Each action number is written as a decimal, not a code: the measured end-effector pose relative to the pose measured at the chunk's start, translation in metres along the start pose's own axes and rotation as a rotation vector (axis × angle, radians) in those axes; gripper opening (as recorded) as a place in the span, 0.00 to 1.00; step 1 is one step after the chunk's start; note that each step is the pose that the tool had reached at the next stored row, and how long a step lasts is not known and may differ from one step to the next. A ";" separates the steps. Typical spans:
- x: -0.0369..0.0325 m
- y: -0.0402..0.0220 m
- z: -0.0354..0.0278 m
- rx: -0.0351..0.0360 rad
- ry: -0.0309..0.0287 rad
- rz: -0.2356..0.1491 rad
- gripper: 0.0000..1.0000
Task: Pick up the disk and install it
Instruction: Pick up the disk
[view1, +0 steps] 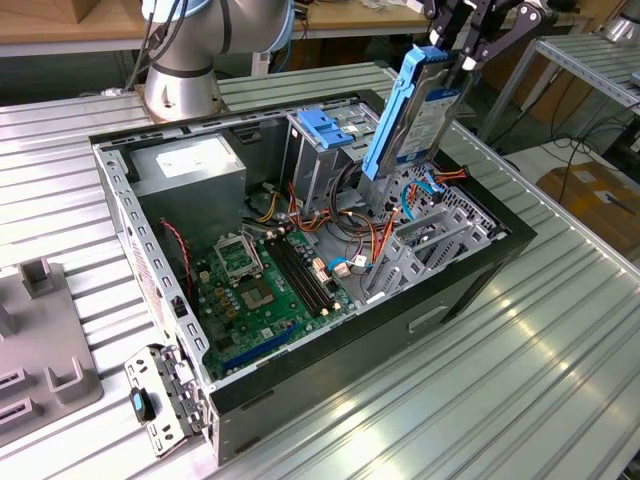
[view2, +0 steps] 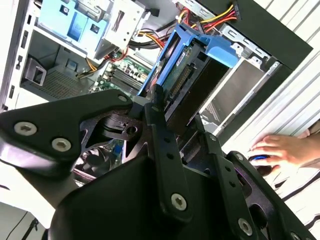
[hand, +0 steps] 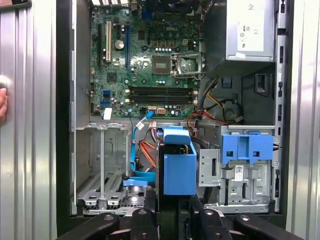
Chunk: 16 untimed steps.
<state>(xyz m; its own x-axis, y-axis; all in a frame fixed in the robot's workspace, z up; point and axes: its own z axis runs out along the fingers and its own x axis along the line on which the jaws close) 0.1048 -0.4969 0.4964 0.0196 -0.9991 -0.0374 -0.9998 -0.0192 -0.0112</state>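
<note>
Gripper (view1: 458, 55) is high over the open computer case (view1: 470, 285), near the exterior view's upper right. Fingers (view2: 167, 150) are clamped on the upper end of the disk (view1: 415, 110), one on each broad face.

The disk hangs off the fingers, long axis steep and tilted. Its blue rail frame faces the exterior camera and its lower end points down into the case. In the first wrist view it is seen end-on as a blue block (hand: 179, 165), over the tangle of orange and blue cables (hand: 145, 150). It sits between the bare metal drive bay (hand: 102, 170) and the drive cage (hand: 235, 185).

Lower end of the disk looks close to the cables and bay edge. Cannot tell whether it touches them, since the exterior view overlaps them there.

A light-blue bracket (view1: 325, 125) sits on top of the drive cage, just beside the disk. The grey power supply (view1: 190, 165) is in the far corner of the case, with the green motherboard (view1: 270, 285) on the case floor.

The case lies on its side on the ribbed metal table (view1: 520, 380). The arm's base (view1: 185, 60) stands behind it.

In the second wrist view a person's hand (view2: 280, 150) rests on the table outside the case wall.
</note>
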 end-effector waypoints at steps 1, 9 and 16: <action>-0.0001 -0.0001 -0.0030 0.0000 0.0000 0.000 0.35; 0.0175 -0.0021 -0.0066 -0.0003 -0.0001 0.001 0.35; 0.0397 -0.0031 -0.0073 -0.0006 -0.0002 0.003 0.35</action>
<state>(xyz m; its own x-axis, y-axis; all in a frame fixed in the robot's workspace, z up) 0.1086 -0.5367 0.5022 0.0164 -0.9992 -0.0377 -0.9998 -0.0160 -0.0105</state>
